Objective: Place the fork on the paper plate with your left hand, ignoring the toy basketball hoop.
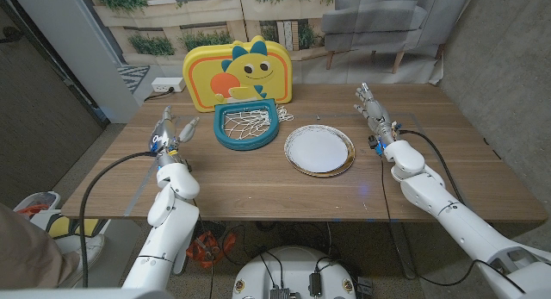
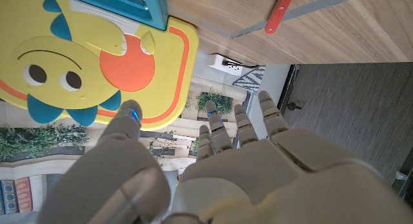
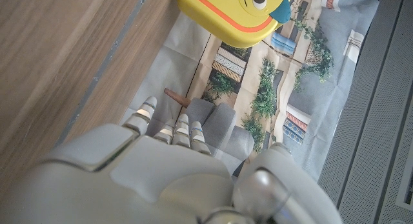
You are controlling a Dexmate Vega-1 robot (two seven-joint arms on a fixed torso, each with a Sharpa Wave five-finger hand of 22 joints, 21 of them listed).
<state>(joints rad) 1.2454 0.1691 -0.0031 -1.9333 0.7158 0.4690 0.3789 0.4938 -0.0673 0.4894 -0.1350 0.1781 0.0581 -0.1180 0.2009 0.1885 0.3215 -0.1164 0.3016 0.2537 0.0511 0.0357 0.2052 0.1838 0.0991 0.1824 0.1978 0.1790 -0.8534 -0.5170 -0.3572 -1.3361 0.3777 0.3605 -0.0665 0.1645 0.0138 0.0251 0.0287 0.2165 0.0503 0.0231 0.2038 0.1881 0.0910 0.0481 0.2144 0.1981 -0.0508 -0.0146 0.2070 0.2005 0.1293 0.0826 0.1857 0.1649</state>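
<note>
Both arms reach forward over the desk [image 1: 258, 191] from its near edge. The left robot hand [image 1: 165, 135] sits near the desk's left side, fingers extended and apart, holding nothing. The right robot hand [image 1: 374, 114] sits toward the desk's right side, fingers straight, also empty.

The toy basketball hoop's dinosaur backboard [image 1: 239, 71] is yellow with an orange ball and teal spikes; its rim [image 1: 246, 127] is teal, netted white. The round paper plate [image 1: 319, 149] is white, gold-edged.
</note>
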